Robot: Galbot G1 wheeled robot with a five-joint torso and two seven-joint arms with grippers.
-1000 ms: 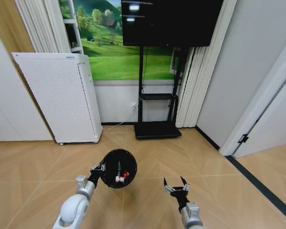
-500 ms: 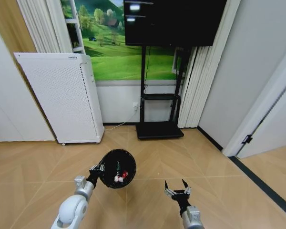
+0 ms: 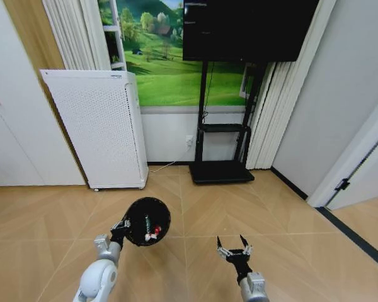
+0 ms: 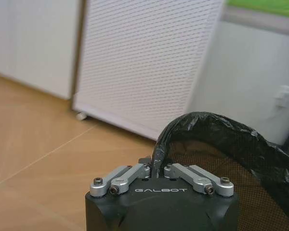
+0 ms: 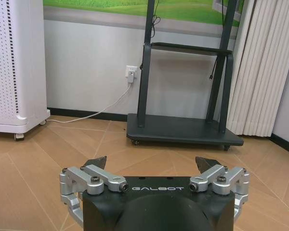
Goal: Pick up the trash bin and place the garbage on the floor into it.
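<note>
Inside the trash bin [image 3: 147, 221], the garbage [image 3: 152, 231] is too small to tell apart.

The small round bin [image 3: 147, 221] is black with a glossy black crinkled liner — inside it sit specks of red, white and green [image 3: 152, 231]. The tall perforated appliance [image 3: 101, 129] is white, dotted all over with fine holes. The wooden floor [image 3: 201, 214] is honey-tan in a chevron pattern. The wall mural [image 3: 170, 69] is bright green meadow — the television stand [image 3: 222, 171] matte black. Both grippers, left [image 4: 156, 168] and right [image 5: 154, 166], are silver links on black bodies.
</note>
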